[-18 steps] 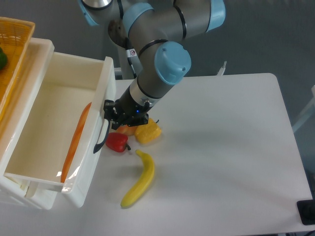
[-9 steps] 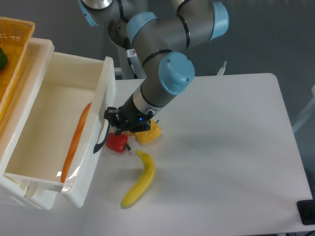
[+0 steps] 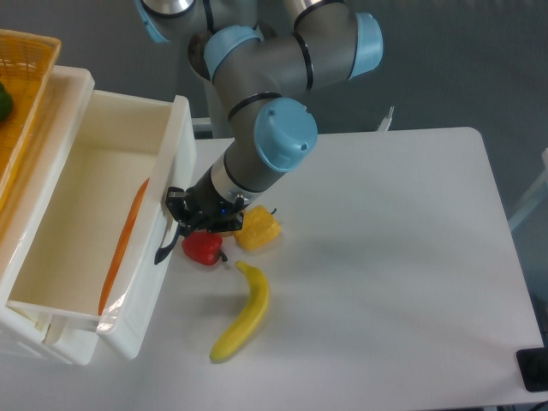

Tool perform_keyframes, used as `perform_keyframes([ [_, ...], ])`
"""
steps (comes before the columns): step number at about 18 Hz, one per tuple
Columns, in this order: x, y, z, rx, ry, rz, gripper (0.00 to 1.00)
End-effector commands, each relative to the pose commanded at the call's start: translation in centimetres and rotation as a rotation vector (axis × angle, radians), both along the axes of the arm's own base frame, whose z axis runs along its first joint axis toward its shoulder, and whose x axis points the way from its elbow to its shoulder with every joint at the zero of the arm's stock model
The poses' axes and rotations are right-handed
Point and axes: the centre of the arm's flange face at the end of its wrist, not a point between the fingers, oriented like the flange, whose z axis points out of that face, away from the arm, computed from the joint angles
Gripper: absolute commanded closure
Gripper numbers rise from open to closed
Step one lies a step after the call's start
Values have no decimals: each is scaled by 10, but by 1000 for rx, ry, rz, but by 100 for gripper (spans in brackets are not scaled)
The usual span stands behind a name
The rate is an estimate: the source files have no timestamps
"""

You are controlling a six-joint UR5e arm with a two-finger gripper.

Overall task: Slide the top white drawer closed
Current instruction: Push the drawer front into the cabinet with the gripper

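Observation:
The top white drawer (image 3: pixel 86 214) stands pulled out of the cabinet at the left, open on top, with an orange carrot (image 3: pixel 122 248) lying inside along its front wall. Its black curved handle (image 3: pixel 169 240) is on the front face. My gripper (image 3: pixel 181 219) is pressed against the drawer front right at the handle. Its fingers are dark and close together; I cannot tell whether they are shut on the handle or only pushing on the front.
A red pepper (image 3: pixel 203 247), a yellow pepper (image 3: pixel 258 229) and a banana (image 3: pixel 243 312) lie on the white table (image 3: pixel 385 274) just right of the drawer front. A wicker basket (image 3: pixel 19 103) sits on the cabinet top at the far left.
The drawer front has moved left, into the cabinet, by a small amount. My gripper has moved left with it, staying at the handle.

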Motion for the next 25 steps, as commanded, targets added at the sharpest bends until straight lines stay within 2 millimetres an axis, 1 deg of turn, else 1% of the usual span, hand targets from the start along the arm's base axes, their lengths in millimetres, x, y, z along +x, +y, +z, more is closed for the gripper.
perform_keyframes([
  [2,3,2,0,-1,-1,-3,100],
  [9,35,17,-2,-20,-5,-36,100],
  [11,38,18,-1,-20,-4,-40,100],
  [15,53,24,0,-29,-7,-48,100],
  [21,78,42,2,-12,21,-50,100],
  [23,80,43,3,-9,22,-52,100],
  [25,87,45,3,-12,22,-61,100],
])
